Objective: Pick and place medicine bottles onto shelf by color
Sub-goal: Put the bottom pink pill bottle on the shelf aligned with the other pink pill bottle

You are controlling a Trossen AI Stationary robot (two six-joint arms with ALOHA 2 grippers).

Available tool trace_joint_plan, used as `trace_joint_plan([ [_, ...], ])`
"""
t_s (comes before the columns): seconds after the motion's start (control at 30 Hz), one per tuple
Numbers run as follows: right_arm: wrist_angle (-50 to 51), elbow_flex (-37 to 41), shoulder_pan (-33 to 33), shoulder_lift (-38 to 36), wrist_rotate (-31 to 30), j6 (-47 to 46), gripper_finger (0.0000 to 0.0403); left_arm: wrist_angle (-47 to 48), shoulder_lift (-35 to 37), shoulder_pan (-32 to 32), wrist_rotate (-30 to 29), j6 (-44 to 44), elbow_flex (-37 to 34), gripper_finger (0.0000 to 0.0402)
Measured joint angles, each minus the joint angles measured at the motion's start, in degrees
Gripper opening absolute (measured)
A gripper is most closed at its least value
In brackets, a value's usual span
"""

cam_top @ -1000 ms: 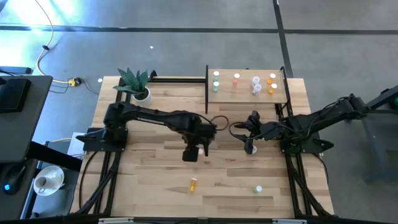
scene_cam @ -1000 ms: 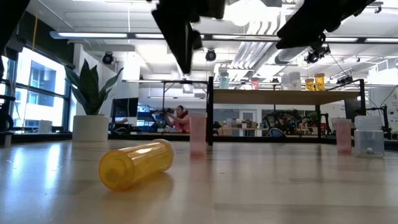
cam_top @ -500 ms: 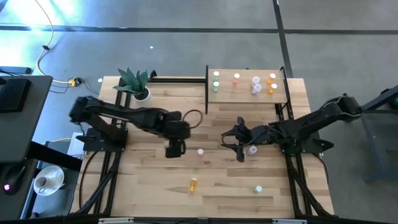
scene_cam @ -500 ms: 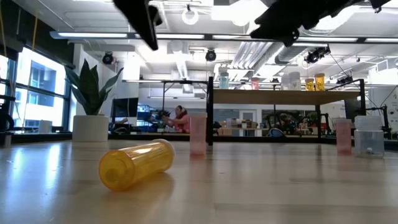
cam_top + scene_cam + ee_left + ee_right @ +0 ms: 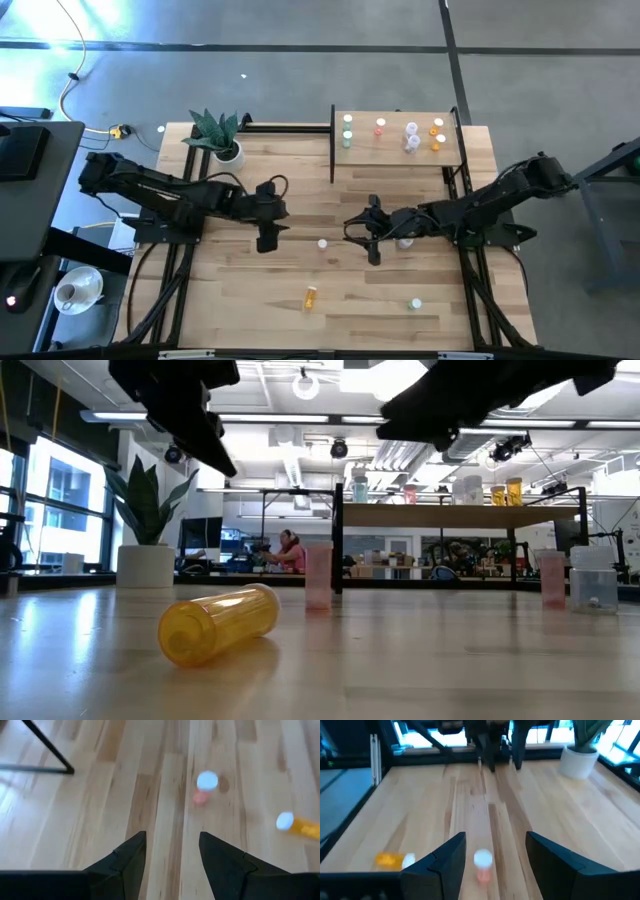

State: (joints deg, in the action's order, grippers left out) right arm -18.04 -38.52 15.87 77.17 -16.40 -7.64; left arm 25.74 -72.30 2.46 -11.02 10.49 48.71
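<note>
Both arms face the pink bottle mid-table

Right end effector (image 5: 372,243) open, empty, lined up on pink bottle (image 5: 322,243) at frame centre; left end effector (image 5: 266,240) parted, empty, clear; shelf (image 5: 395,150) upper right.

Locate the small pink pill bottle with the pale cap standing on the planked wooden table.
In the high view the small pink pill bottle stands upright near the table's middle, between the left gripper and the right gripper, with the fallen orange bottle nearer the front edge.
</note>
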Motion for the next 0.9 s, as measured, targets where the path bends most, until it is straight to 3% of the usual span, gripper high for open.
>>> trace_joint_plan([
  [0.17, -1.7, -3.1, -1.4, 5.6, 0.6, 1.3, 0.0197, -9.0, 1.0, 0.0, -0.1, -0.2, -3.6, 0.0172],
  [0.37, 0.6, -8.1, -3.0, 12.5, 3.8, 3.3, 0.0197, -12.8, 0.3, -0.2, -1.4, 0.9, -4.3, 0.0172],
  [0.67, 2.7, -13.6, -3.4, 19.4, 9.1, 12.6, 0.0197, -13.3, 0.3, -0.7, -1.9, 1.4, -4.3, 0.0172],
  [0.9, 2.7, -13.9, -3.4, 20.5, 10.5, 12.8, 0.0197, -13.5, 0.3, -0.7, -1.8, 1.4, -4.3, 0.0172],
])
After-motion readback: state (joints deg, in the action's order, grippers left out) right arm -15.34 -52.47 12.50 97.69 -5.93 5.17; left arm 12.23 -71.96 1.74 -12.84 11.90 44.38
